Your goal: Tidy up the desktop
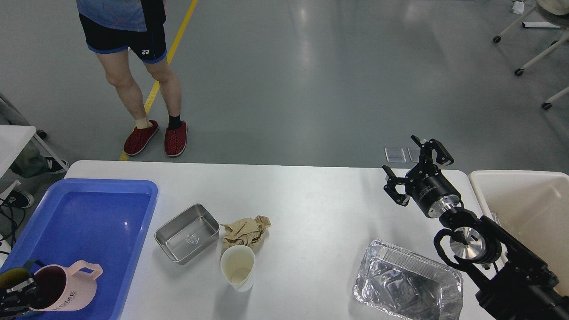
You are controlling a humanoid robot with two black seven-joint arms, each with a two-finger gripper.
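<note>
The table [311,200], my desktop to tidy, fills the lower half of my head view, its white top running from 9 o'clock across to 3 o'clock. On its left end, at about 8 o'clock, sits the blue tray [89,213]. Off the right end of the table, at 3 to 4 o'clock, stands the beige bin [524,200]. My right arm comes in from 4 o'clock, and my right gripper [415,171] hangs above the table's far right corner with its fingers spread wide apart and nothing between them.

At 5 o'clock a crinkled foil tray [406,282] lies on the table, just beside my right arm. Near the centre, toward 7 o'clock, a steel tray [187,233] rests close to the blue tray's right rim. A pink mug [69,286] is tipped over the blue tray's near left corner, and my left gripper [18,295] has its fingers at the mug's mouth; I cannot tell how tightly they close there. A crumpled brown paper [246,231] lies just right of the steel tray, and a white paper cup [238,266] stands touching its near edge.
</note>
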